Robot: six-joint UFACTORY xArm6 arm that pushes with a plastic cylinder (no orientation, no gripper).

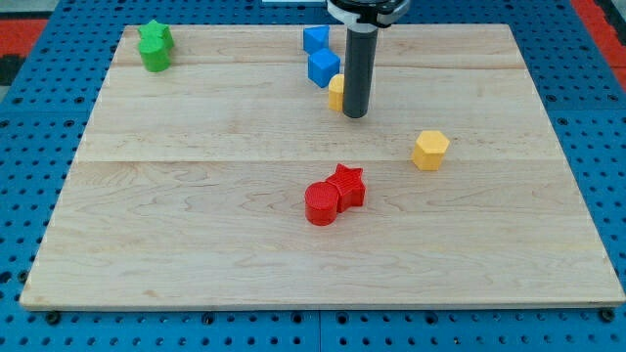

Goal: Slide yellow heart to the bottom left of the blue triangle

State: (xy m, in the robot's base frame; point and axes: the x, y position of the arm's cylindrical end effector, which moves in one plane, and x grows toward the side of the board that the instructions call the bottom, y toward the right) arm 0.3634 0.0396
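**Tip standing against the yellow block near the two blue blocks**

The pale wooden worktop (196, 215) lies on a blue perforated base (39, 147). My tip (355, 116) stands on the board toward the view's top, a little right of centre. It is the lower end of a straight dark rod (358, 68), and there is no hand on this arm to open or close.

Just on the tip's left, partly hidden behind the rod, sits the yellow heart-shaped block (336, 93); only its left edge shows, so its shape cannot be confirmed. It looks to be touching the rod.

Up and to the left of it lie two blue blocks, close together. The nearer blue block (323, 67) is just beside the yellow heart. The farther blue block (315, 39) sits close to the worktop's top edge. Which of them is the triangle is hard to tell from this angle.

A yellow hexagonal block (430, 150) rests well apart, toward the view's right. Near the middle, a red star-shaped block (347, 184) touches a red round block (321, 204). Two green blocks (155, 46) sit together in the top left corner.
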